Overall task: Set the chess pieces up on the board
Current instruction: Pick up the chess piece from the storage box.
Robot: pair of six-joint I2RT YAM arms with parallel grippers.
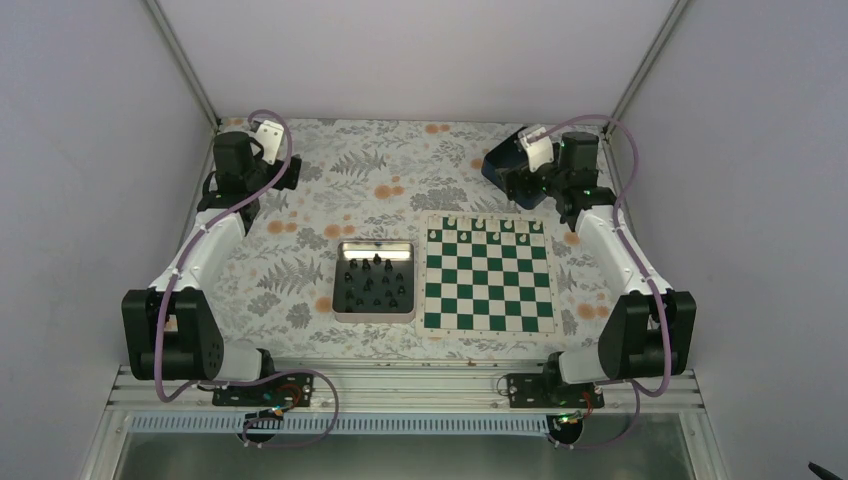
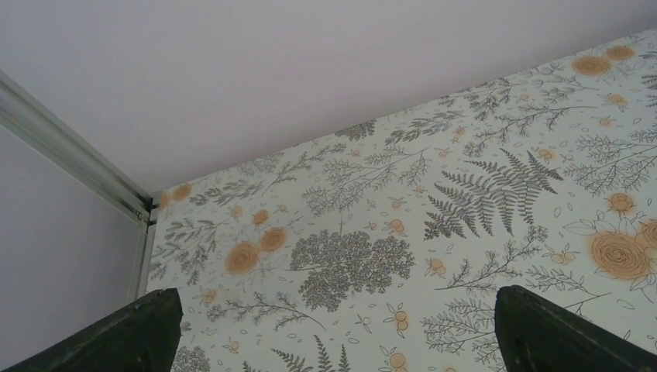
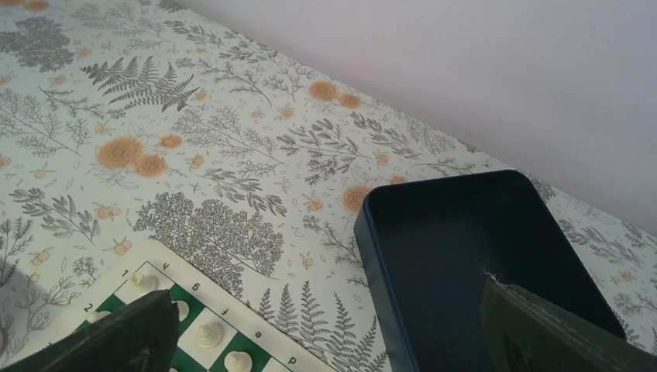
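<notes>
The green and white board (image 1: 487, 275) lies right of centre, and its corner shows in the right wrist view (image 3: 232, 310). Small white pieces (image 1: 480, 224) stand along its far row; a few show in the right wrist view (image 3: 209, 335). Several tiny black chess pieces (image 1: 375, 282) stand inside a silver tin (image 1: 343, 305) left of the board. My left gripper (image 1: 267, 133) is at the far left corner, open and empty over bare cloth (image 2: 337, 341). My right gripper (image 1: 538, 150) is open and empty (image 3: 325, 341), above the near edge of a dark blue bin.
The dark blue bin (image 1: 500, 160) sits at the far right behind the board, empty inside in the right wrist view (image 3: 457, 248). A floral cloth (image 1: 300, 270) covers the table. Walls and frame posts close in the far corners.
</notes>
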